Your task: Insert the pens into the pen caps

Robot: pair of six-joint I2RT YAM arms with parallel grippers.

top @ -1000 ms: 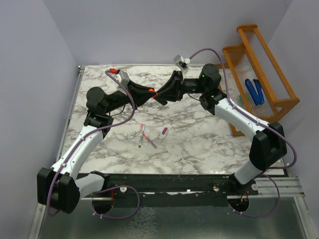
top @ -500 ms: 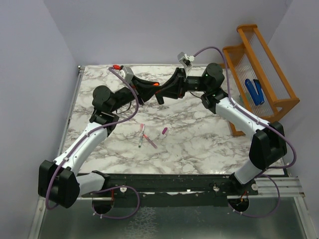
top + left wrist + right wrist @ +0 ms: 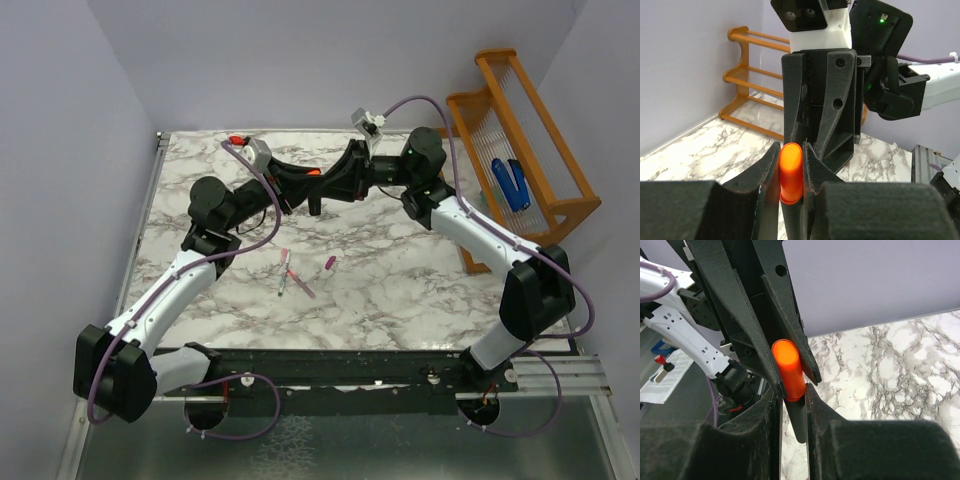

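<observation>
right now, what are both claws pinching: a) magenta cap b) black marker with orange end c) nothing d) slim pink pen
b: the wrist views show the orange-ended black marker clamped in the left claw and right claw; the magenta cap and slim pink pen lie on the table.

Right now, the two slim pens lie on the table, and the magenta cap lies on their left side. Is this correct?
Not quite. The top external view shows the magenta cap on the right side of the two slim pens. All three do lie on the table.
</observation>
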